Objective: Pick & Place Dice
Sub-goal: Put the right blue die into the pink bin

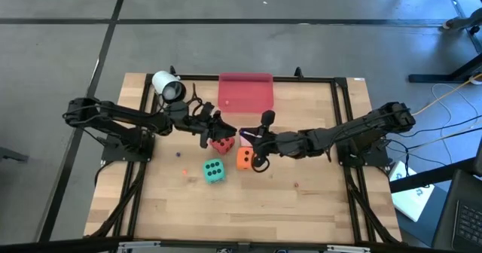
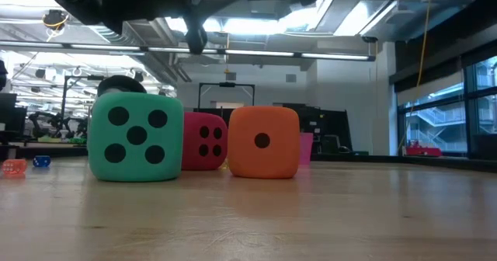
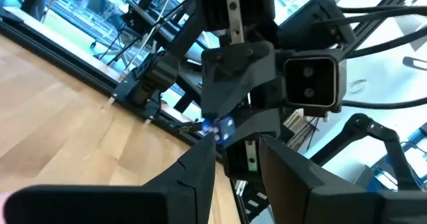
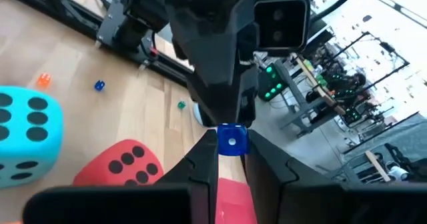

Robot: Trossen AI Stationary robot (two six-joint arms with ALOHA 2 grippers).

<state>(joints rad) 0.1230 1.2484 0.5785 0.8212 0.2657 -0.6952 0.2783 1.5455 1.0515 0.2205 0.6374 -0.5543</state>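
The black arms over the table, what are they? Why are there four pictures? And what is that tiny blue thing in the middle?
They are two robot arms, each ending in a two-finger pincher called a gripper. One picture looks straight down on the wooden table. One looks across it from table height. The other two come from small cameras on the arms' wrists.

On the table sit three big, soft-looking dice: a red die, an orange die and a green die. A pink tray lies near the far edge.

The right gripper pinches a tiny blue die above the table, close to the left gripper. The left one isn't gripping it. A few more tiny dice lie on the wood.
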